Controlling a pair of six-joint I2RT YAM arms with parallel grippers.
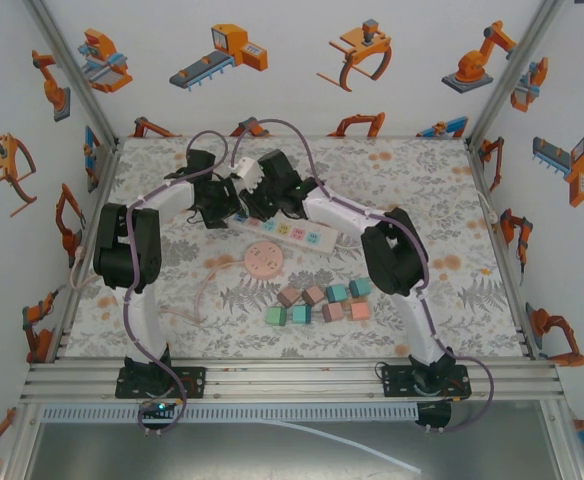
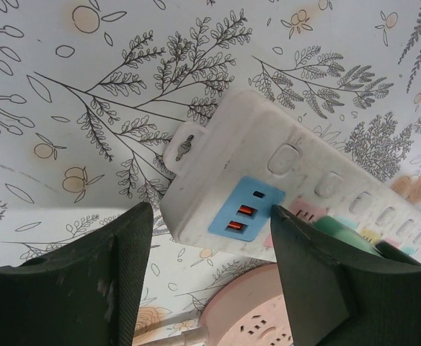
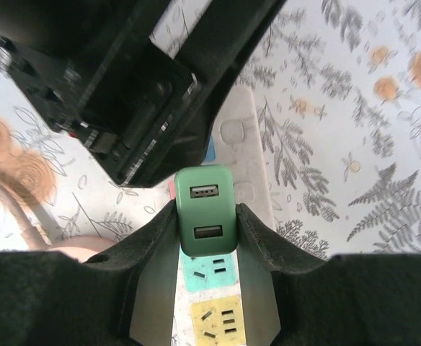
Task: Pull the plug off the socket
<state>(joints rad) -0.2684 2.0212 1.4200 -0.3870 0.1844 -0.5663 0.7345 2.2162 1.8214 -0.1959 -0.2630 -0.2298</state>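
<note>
A white power strip (image 1: 312,235) with coloured sockets lies on the floral table. A green USB plug (image 3: 205,209) stands at its pink socket, next to the teal socket (image 3: 209,270). My right gripper (image 3: 205,227) is shut on this plug, one pad pressed on each side. I cannot tell whether the plug is seated or lifted. My left gripper (image 2: 210,270) is open, its fingers (image 2: 117,277) straddling the strip's end (image 2: 232,166) with the blue USB panel (image 2: 245,209). The green plug (image 2: 344,232) peeks out behind its right finger. From above, both grippers (image 1: 247,200) meet at the strip's left end.
A round pink socket (image 1: 264,258) with a cable lies just in front of the strip. Several coloured blocks (image 1: 317,302) sit nearer the arm bases. The left arm's black body (image 3: 124,94) hangs close above the plug in the right wrist view. Walls enclose the table.
</note>
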